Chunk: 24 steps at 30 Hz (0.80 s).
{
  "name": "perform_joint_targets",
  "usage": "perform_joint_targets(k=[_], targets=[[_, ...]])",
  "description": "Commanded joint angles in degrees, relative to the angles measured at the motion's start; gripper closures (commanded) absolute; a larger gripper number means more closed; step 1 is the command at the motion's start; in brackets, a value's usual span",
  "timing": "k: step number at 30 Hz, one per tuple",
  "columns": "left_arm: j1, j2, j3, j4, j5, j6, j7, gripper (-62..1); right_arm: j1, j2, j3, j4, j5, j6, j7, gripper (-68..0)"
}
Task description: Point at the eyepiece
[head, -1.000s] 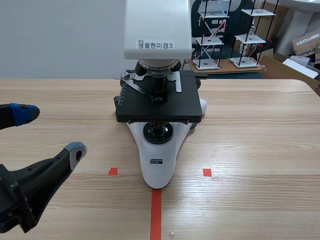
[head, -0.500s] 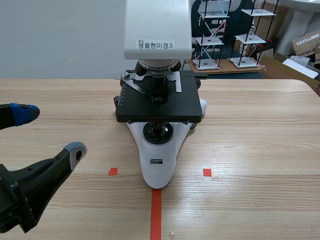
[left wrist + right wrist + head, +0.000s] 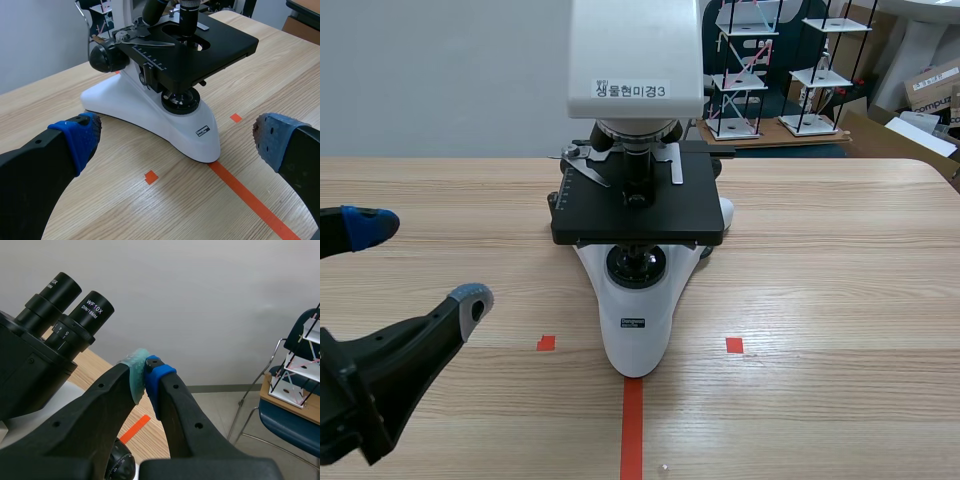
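Reading "WF 10X" on its rim, the nearer eyepiece (image 3: 92,305) is one of two atop the microscope (image 3: 635,200); the second eyepiece (image 3: 61,287) stands just beside it. The right tool (image 3: 146,371), pads pressed together on nothing, is just beside the nearer eyepiece. A white label (image 3: 631,90) on the microscope's head reads "생물현미경3". The left tool (image 3: 420,262) gapes wide near the microscope's base, over the bench (image 3: 840,260).
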Motion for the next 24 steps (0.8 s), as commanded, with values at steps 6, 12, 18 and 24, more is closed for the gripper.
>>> perform_joint_targets(k=[6,12,18,24], targets=[[-0.2,0.2,0.4,0.6,-0.3,-0.1,-1.0,-62.3,1.6,0.0,0.2,0.8,0.6,0.8,0.7,-1.5],[-0.2,0.2,0.4,0.6,-0.3,-0.1,-1.0,-62.3,1.6,0.0,0.2,0.8,0.6,1.7,0.7,-1.5],[-0.2,0.2,0.4,0.6,-0.3,-0.1,-1.0,-62.3,1.6,0.0,0.2,0.8,0.6,2.0,0.7,-1.5],[-0.2,0.2,0.4,0.6,-0.3,-0.1,-1.0,-62.3,1.6,0.0,0.1,0.8,0.6,2.0,0.7,-1.5]])
